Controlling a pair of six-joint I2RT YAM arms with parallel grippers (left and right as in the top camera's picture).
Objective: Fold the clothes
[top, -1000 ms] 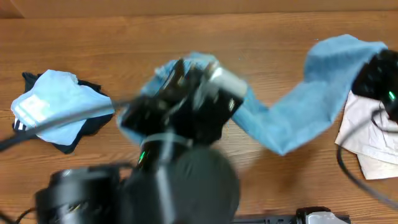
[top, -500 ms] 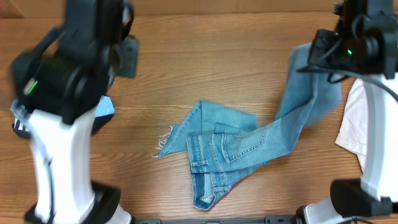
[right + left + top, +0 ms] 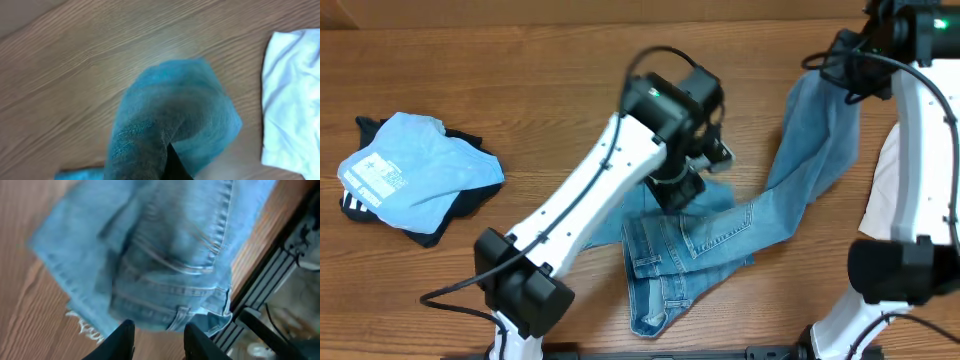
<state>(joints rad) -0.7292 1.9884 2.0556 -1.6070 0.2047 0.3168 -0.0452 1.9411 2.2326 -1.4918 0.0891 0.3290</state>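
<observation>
While my right gripper (image 3: 842, 68) pinches one leg of the jeans (image 3: 690, 250) aloft and the rest lies crumpled on the table (image 3: 520, 80) beneath the parted, empty jaws of my left gripper (image 3: 160, 332), I'd grip low and draw them flat.

**Overhead:** bright, even, diffuse light. Brown wooden bench (image 3: 520, 70) shows no glare. Soft, faint shadows beside the long light-blue denim jeans (image 3: 690, 250). Focus crisp except for the motion-blurred grippers.

**Left wrist:** heavy motion blur, denim stitching smeared, worst in upper left. Dark left claw (image 3: 159, 341) soft at lower edge.

**Right wrist:** denim near lens defocused and shadowed at lower centre. Cream-white garment (image 3: 295, 95) nearly blown out at right.
</observation>
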